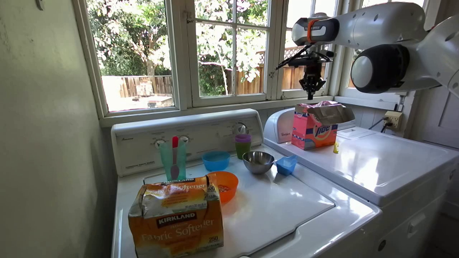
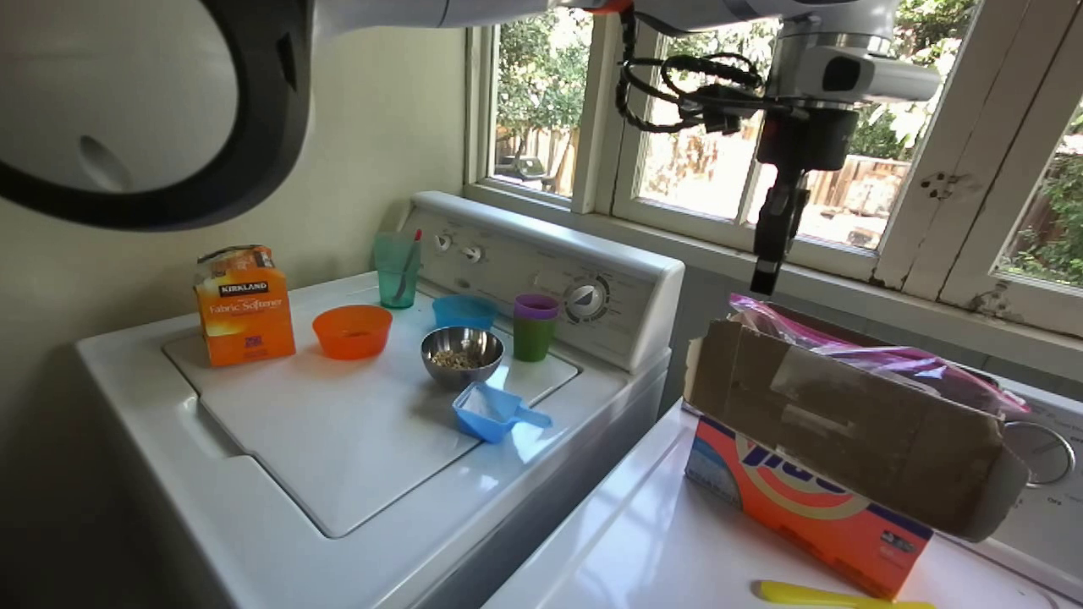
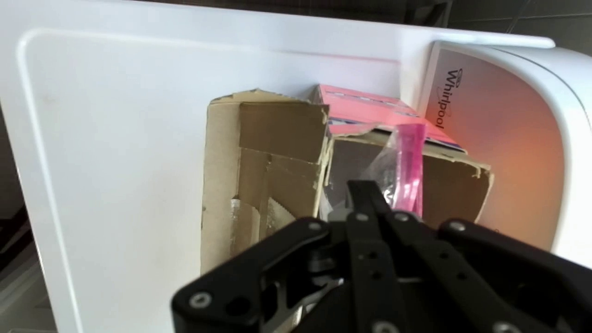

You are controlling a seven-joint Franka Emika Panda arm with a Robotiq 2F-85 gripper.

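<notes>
In an exterior view, we see a single white robot arm (image 1: 376, 27) extending from 3 o'clock. Its black gripper (image 1: 310, 97) points straight down, and an open Tide box (image 1: 315, 134) stands at 6 o'clock beneath it on a white appliance (image 1: 387, 161). A narrow gap shows between fingertips and box. Towards 7 o'clock, on a washer (image 1: 272, 215), a softener box (image 1: 179, 218) reads "Kirkland", "Fabric Softener" and "250". The lettering around the washer's knobs is too small for us to read.

In an exterior view, the gripper (image 2: 764, 283) hangs just above one end of the Tide box (image 2: 846, 423), whose body stretches away towards 5 o'clock, its long axis slanting from 10 to 4. A folded-out flap hides the top of the "Tide" lettering. A pink-edged plastic bag (image 2: 880, 355) pokes out. At 9 o'clock we can read "Kirkland" and "Fabric Softener".

In the wrist view, we look down past the gripper (image 3: 363, 185): its fingers are together, nothing visible between them, over the box's opening. The bag's pink strip lies between 2 and 3 o'clock from the tips; the box's long axis runs roughly 12 to 6, its lower end hidden. Towards 2 o'clock, a control panel (image 3: 495, 148) reads "Whirlpool", sideways.
</notes>
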